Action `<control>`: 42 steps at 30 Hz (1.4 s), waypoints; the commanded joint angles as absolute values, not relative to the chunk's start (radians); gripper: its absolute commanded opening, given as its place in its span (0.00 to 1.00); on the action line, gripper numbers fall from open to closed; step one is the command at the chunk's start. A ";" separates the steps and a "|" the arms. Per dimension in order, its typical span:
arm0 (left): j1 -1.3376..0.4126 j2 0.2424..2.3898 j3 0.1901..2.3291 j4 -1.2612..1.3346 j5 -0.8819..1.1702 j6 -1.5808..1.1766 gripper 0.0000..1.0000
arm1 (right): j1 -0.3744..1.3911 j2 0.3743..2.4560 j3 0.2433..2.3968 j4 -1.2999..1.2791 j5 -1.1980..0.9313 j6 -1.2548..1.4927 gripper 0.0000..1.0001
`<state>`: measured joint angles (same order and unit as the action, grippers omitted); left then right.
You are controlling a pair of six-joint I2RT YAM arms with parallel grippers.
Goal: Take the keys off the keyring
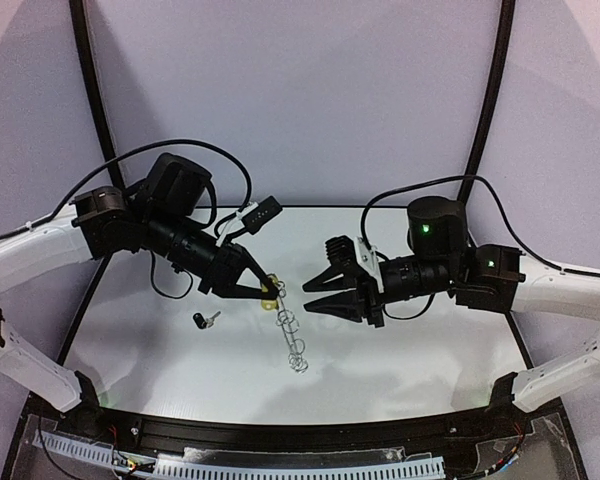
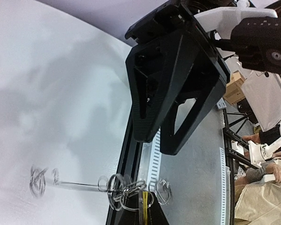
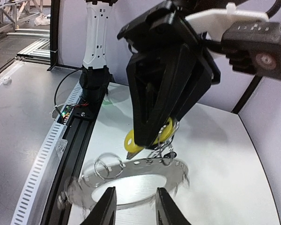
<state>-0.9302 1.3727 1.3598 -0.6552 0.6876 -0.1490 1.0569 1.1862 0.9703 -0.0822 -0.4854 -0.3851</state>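
Note:
My left gripper [image 1: 266,290] is shut on the yellow-headed key [image 1: 271,287] and holds it above the table. The yellow key also shows in the right wrist view [image 3: 152,137], pinched between the left fingers. The keyring [image 1: 291,336], a flat grey hoop fringed with wire loops, hangs from that key; it is blurred in the right wrist view [image 3: 145,165]. My right gripper [image 1: 313,296] is open just right of the keyring, its fingertips [image 3: 107,208] just short of the hoop. The black-headed key [image 1: 205,320] lies loose on the table, left of the keyring.
The white table [image 1: 400,350] ends at a black rail [image 1: 280,432] along its near edge. In the left wrist view the right gripper [image 2: 178,89] fills the middle, and the keyring [image 2: 79,186] is seen edge-on with a cluster of wire loops [image 2: 126,192].

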 commanded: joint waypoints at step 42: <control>-0.928 1.434 1.484 -0.818 0.588 -0.234 0.01 | 1.157 1.368 1.013 0.067 -0.202 -0.360 0.26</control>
<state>-0.9272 1.4590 1.4601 -0.8406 0.5777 -0.2214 1.1515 1.3472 0.9928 0.0753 -0.2203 -0.3775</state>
